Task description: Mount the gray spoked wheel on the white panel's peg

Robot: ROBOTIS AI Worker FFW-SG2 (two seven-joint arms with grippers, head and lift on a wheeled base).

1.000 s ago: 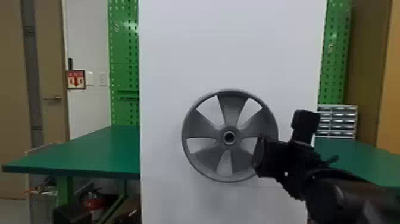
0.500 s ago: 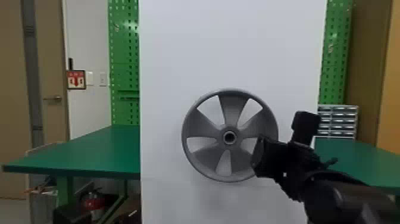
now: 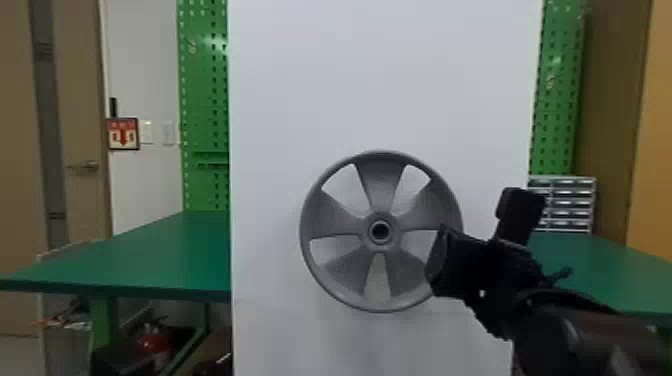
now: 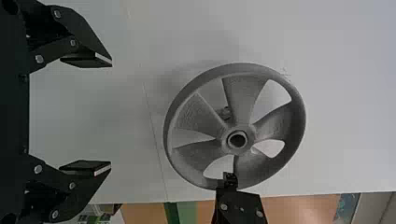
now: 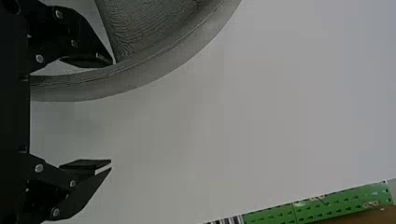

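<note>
Head view, vs both earlier frames: gray spoked wheel point(image 3: 332, 270) shifted slightly. Hub point(image 3: 381, 231) now a little farther to robot's left of right pincer point(image 3: 476, 227). Lower rim point(image 3: 381, 306) sits lower relative to pincer; wheel outline rounder, bottom opening longer. Pincer itself slightly farther to robot's right than in last earlier frame.

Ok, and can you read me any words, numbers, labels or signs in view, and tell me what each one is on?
No words or numbers are legible.
Sign on the wall: a red arrow pointing down; its print is too blurred to read.
Drawers: too small to tell whether they carry labels.
Wheel and panel: no lettering that I can make out.
</note>
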